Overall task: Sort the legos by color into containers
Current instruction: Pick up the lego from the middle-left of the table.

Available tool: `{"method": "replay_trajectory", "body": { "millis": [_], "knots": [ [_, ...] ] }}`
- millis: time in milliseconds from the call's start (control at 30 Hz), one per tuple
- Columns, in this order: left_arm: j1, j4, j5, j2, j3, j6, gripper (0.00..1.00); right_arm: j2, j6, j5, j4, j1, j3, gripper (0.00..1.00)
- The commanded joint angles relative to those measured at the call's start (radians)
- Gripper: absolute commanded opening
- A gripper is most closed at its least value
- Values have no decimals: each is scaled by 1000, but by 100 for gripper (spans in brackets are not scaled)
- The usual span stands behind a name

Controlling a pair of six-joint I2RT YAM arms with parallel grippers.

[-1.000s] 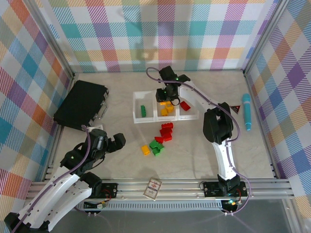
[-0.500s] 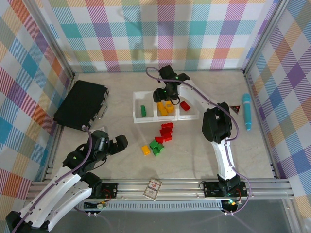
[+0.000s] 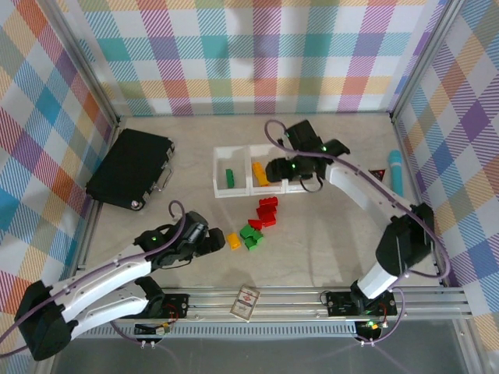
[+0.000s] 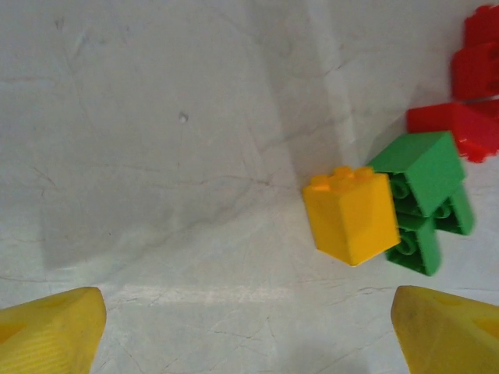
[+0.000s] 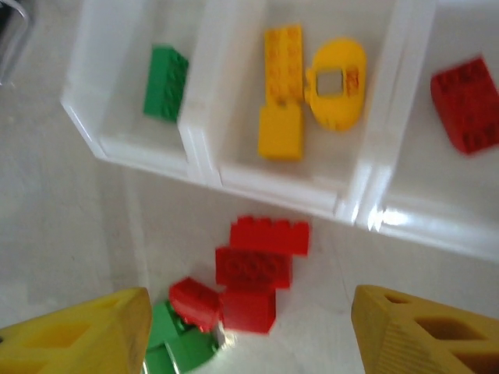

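Observation:
Three joined white containers (image 3: 217, 167) stand mid-table. In the right wrist view the left one holds a green lego (image 5: 165, 82), the middle one (image 5: 234, 175) yellow legos (image 5: 282, 93), and the right one a red lego (image 5: 465, 105). Loose red legos (image 3: 267, 212), green legos (image 3: 251, 235) and a yellow lego (image 3: 233, 241) lie in front. My right gripper (image 3: 279, 173) hangs open above the trays' front edge, nothing between its fingers (image 5: 78, 335). My left gripper (image 3: 215, 243) is open and low, just left of the yellow lego (image 4: 351, 214), which lies close to the green ones (image 4: 425, 195).
A flat black box (image 3: 129, 167) lies at the left. A red-and-white card (image 3: 246, 302) rests on the front rail. A teal pen (image 3: 397, 178) and a small dark triangle (image 3: 379, 174) lie at the right, by the plaid wall.
My right gripper opened over the middle tray, left a yellow piece there and drew back toward the loose pile. My left arm slid right, up to the yellow lego.

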Motion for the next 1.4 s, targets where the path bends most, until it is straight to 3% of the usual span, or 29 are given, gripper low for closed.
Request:
{"method": "replay_trajectory", "body": {
  "millis": [0, 233, 533, 800, 1000, 1367],
  "knots": [
    [-51, 46, -60, 79, 68, -56, 93, -82, 40, -20, 30, 4, -139, 69],
    [-93, 43, -99, 294, 178, -84, 92, -235, 54, -18, 45, 4, -348, 70],
    [-114, 83, -81, 478, 249, -105, 84, -311, 55, -23, 76, 4, -459, 71],
    [-127, 87, -83, 542, 300, -99, 82, -356, 75, -35, 111, 4, -554, 71],
    [-127, 39, -129, 555, 311, -104, 76, -370, 59, -27, 103, 4, -555, 71],
    [-127, 40, -114, 607, 324, -92, 65, -359, 53, -25, 114, 4, -569, 71]
  ]
}}
